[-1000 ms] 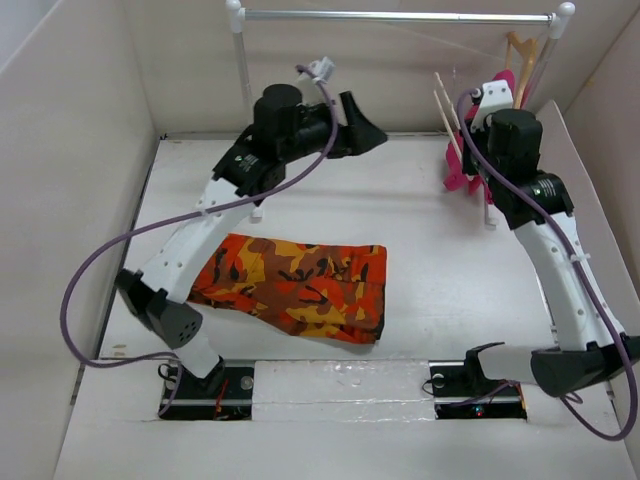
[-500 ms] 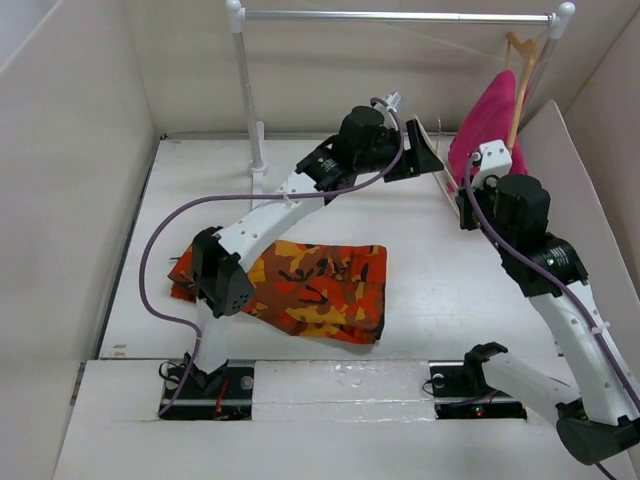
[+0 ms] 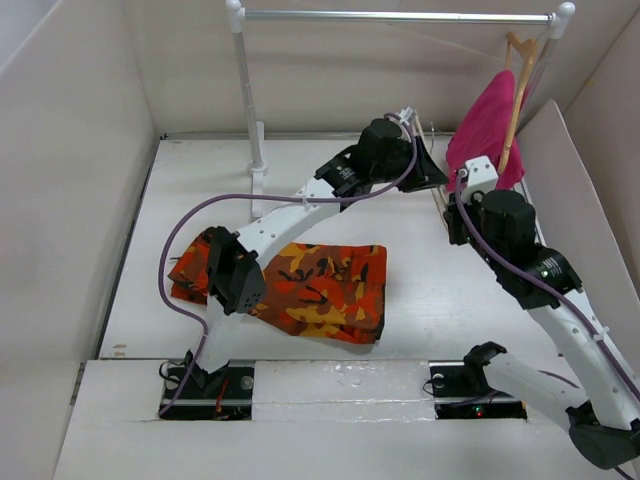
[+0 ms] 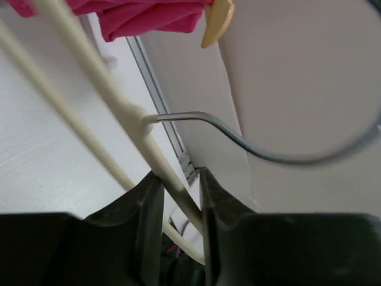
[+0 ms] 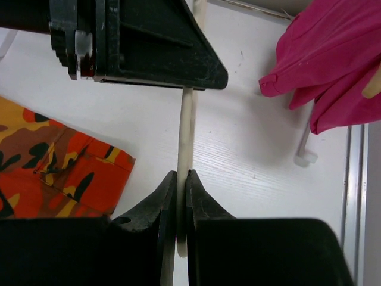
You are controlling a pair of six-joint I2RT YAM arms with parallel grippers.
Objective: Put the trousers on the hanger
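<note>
Inside left gripper (image 4: 178,179): hanger (image 4: 92,59) being pinched.
Inside right gripper (image 5: 180,179): hanger being clamped.
Away from jaws: trousers (image 3: 320,285) lying unhung.

Far right corner crowded: left claw (image 3: 425,168) and right claw (image 3: 456,205) are both closed on the hanger (image 4: 101,71). The pink garment (image 3: 487,120) is hung just behind, and the side wall (image 3: 600,120) is close by. The left arm (image 3: 290,205) is laid diagonally across the counter (image 3: 450,290), elbow above the trousers (image 3: 320,290). Open counter is noted right of the trousers and along the far edge, broken only by the rail post (image 3: 247,100).
</note>
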